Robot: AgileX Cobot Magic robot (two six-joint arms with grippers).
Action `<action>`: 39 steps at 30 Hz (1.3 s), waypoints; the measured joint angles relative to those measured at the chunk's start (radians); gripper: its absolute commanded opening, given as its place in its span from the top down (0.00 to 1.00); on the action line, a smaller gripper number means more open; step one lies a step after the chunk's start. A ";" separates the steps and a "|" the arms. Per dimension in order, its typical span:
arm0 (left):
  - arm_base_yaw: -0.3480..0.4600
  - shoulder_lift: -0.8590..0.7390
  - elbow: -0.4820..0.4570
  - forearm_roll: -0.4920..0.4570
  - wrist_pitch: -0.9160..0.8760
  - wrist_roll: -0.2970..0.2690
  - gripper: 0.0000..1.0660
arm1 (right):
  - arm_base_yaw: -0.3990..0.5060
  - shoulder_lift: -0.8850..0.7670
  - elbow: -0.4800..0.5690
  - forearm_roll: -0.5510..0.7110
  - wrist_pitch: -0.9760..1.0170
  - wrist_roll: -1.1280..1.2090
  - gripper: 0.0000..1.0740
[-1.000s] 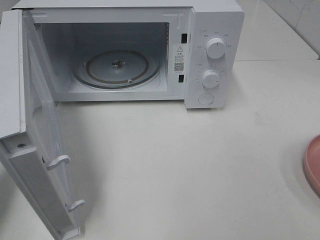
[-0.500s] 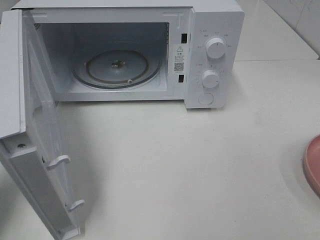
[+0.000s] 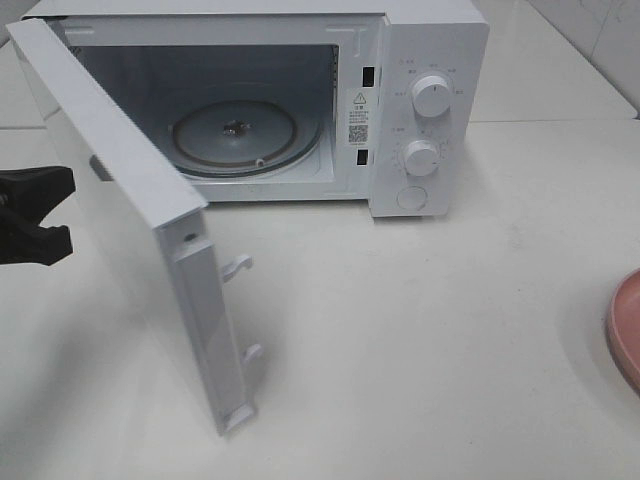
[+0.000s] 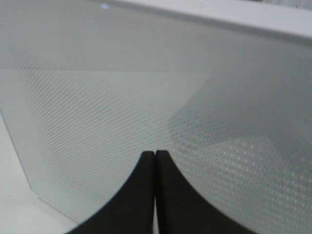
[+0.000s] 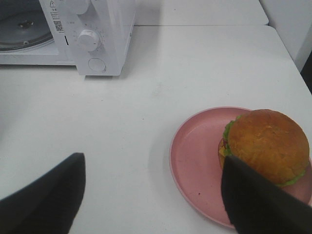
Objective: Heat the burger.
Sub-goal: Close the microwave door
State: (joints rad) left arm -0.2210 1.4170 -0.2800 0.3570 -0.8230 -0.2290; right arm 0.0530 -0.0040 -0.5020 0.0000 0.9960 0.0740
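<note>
The burger (image 5: 268,144), with a glossy brown bun and green lettuce, sits on a round pink plate (image 5: 195,156) on the white table. My right gripper (image 5: 151,195) is open just above the table, one finger (image 5: 46,195) out to the side of the plate and the other finger (image 5: 258,200) in front of the burger's near edge. In the high view only the plate's rim (image 3: 625,325) shows and the burger is out of view. My left gripper (image 3: 25,215) is shut, its fingertips (image 4: 155,163) against the outer glass of the microwave door (image 3: 130,200).
The white microwave (image 3: 430,60) stands at the back with its cavity open and the glass turntable (image 3: 235,135) bare. Its door stands half swung out over the table's left side. Two dials and a button sit on the right panel (image 3: 420,150).
The door has swung from wide open to about halfway toward the cavity. My left gripper has come into view on its outer side at the left edge. The plate has not moved.
</note>
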 measured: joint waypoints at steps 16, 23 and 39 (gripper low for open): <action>-0.253 0.142 -0.048 -0.265 -0.046 0.122 1.00 | 0.000 0.000 0.000 0.000 0.000 0.000 0.29; -0.327 0.207 -0.116 -0.345 -0.046 0.149 1.00 | 0.000 0.000 0.000 0.000 0.000 0.000 0.29; -0.404 0.357 -0.372 -0.441 -0.009 0.152 1.00 | 0.000 0.000 0.000 0.000 0.000 0.000 0.29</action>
State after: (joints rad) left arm -0.6250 1.7740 -0.6520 -0.0840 -0.8320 -0.0770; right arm 0.0530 -0.0040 -0.5020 0.0000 0.9960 0.0740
